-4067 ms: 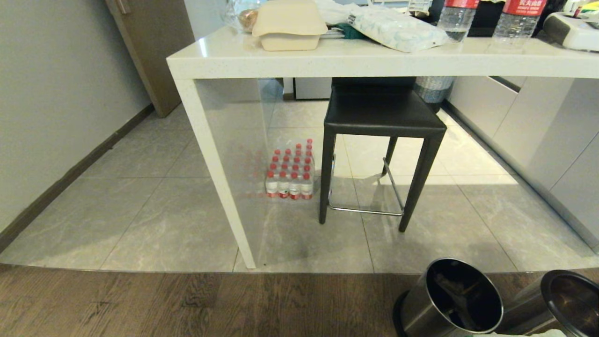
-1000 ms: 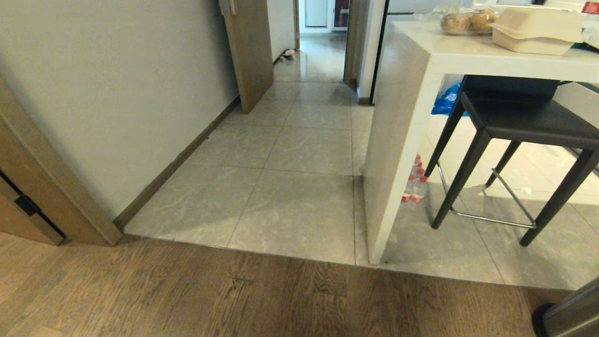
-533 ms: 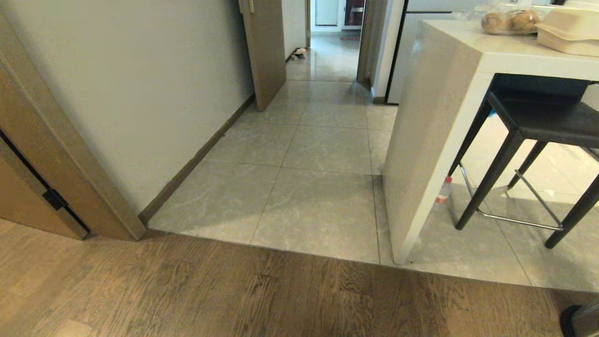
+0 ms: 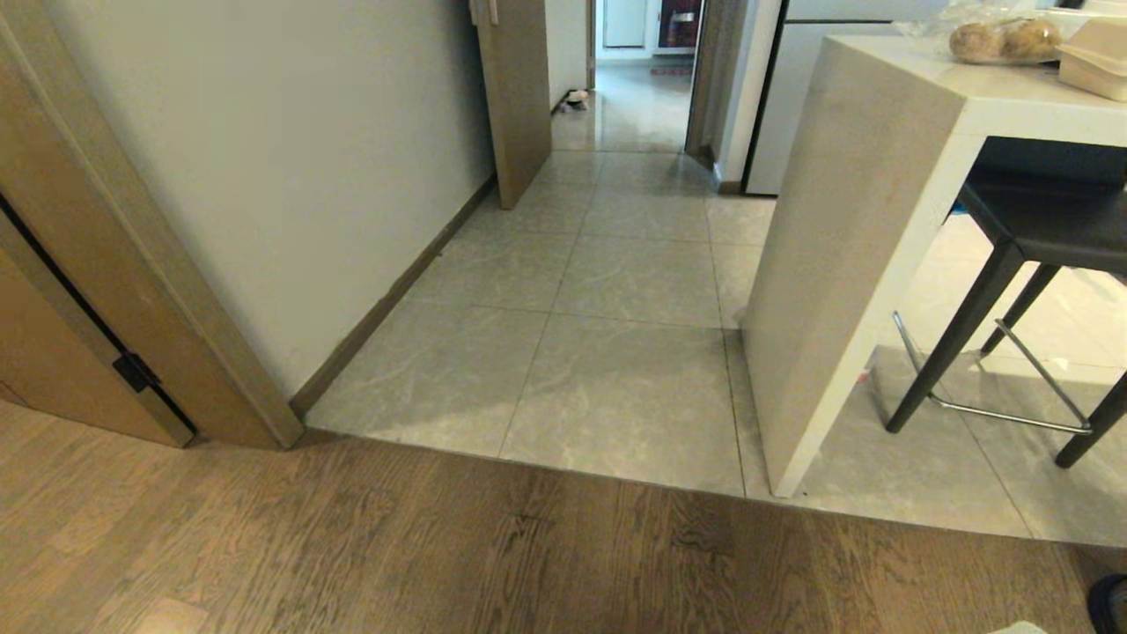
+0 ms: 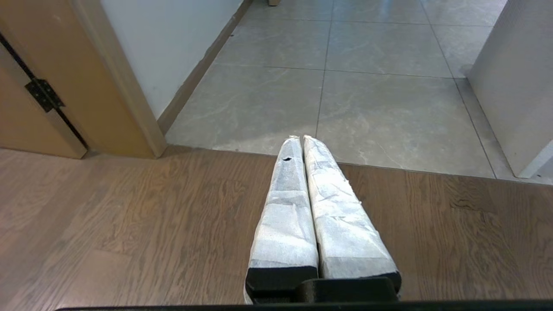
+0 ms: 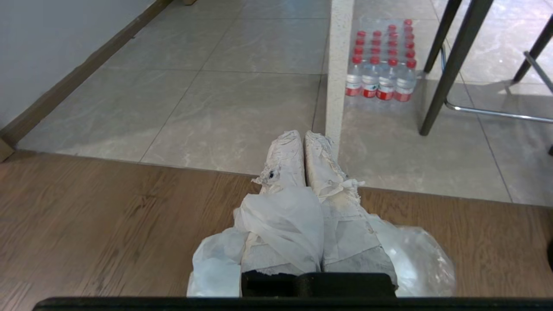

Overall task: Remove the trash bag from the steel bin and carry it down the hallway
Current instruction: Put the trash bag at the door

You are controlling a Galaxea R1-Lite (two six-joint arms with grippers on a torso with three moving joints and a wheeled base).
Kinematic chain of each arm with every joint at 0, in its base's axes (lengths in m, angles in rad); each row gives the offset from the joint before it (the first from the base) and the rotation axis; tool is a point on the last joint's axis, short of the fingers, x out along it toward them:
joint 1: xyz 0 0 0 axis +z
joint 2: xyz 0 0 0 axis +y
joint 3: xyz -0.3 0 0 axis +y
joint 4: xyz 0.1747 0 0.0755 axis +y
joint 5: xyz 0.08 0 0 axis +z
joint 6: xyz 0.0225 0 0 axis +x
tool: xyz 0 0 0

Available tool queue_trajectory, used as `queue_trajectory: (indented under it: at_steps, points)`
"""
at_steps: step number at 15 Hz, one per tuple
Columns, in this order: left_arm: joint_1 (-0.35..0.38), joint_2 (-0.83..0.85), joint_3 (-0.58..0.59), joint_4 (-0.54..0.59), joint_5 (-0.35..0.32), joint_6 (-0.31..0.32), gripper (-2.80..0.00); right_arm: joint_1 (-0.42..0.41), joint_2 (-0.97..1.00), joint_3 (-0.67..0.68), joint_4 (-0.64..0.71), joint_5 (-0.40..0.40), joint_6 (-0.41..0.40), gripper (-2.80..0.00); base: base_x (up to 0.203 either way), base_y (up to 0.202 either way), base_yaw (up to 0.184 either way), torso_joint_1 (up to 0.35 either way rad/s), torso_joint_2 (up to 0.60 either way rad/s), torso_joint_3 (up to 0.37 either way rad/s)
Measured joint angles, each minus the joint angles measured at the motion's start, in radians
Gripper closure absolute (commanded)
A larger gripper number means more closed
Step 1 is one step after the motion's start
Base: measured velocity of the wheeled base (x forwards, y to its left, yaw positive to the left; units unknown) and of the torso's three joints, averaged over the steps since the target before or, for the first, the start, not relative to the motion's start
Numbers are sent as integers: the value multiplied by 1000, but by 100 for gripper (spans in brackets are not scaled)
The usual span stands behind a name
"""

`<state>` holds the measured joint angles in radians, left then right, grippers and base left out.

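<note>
My right gripper (image 6: pixel 303 137) is shut on the trash bag (image 6: pixel 285 220). Its thin translucent white plastic is draped over one finger and bulges out below both fingers, above the wood floor. My left gripper (image 5: pixel 301 139) is shut with nothing in it, its wrapped fingers pressed together over the wood planks. The hallway (image 4: pixel 634 264), with grey marble-look tiles, runs ahead between the off-white wall and the white counter. Of the steel bin only a dark sliver of its base (image 4: pixel 1108 603) shows, at the head view's lower right corner. Neither arm appears in the head view.
A white counter (image 4: pixel 845 264) stands right of the hallway, with a black stool (image 4: pixel 1048 229) under it. A pack of red-capped water bottles (image 6: pixel 380 65) sits behind the counter's leg. A brown door frame (image 4: pixel 132 264) is at the left and an open door (image 4: pixel 519 88) further down.
The head view has swung left: counter and stool slid to the right, the bins left the picture, and the hallway and door frame came into sight. Both arms kept still.
</note>
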<state>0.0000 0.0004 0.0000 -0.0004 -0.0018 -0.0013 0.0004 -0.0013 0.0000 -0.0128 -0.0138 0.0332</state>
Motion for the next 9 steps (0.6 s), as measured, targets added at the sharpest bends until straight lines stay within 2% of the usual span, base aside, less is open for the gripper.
queue_trajectory:
  at_steps: [7, 9]
  points:
    - [0, 0, 0, 0, 0, -1, 0, 0, 0, 0, 0, 0, 0, 0, 0, 0, 0, 0, 0, 0]
    - [0, 0, 0, 1, 0, -1, 0, 0, 0, 0, -1, 0, 0, 0, 0, -2, 72, 6, 2, 3]
